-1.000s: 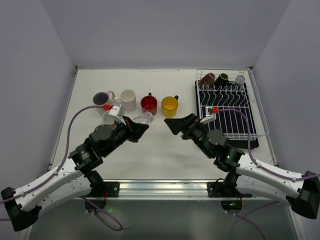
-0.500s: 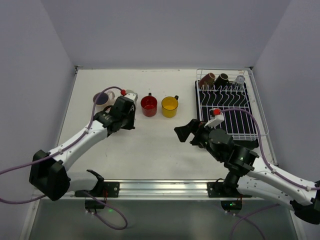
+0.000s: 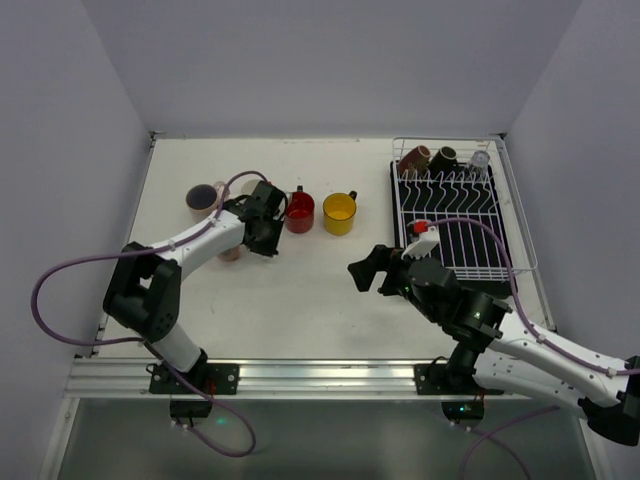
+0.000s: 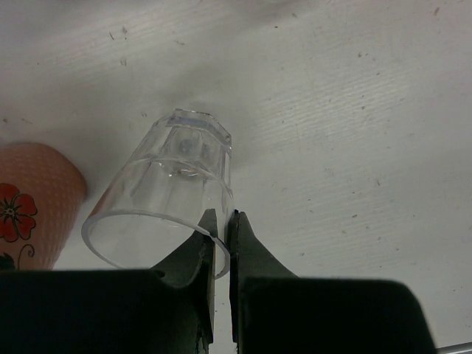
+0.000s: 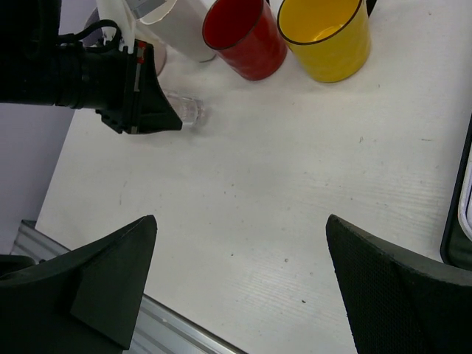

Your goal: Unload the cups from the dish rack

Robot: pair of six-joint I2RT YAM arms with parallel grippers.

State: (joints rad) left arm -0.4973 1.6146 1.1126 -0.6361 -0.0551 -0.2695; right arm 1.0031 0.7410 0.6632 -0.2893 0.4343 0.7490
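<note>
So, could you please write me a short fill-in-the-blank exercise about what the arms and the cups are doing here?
1. The left gripper is ___ on the rim of the clear glass.
2. The right gripper hovers ___ and empty over the table.
3. ___ cups sit at the far end of the dish rack.
4. In the top view, the red mug stands just ___ of the yellow mug.
Missing words: shut; open; Three; left.
</note>
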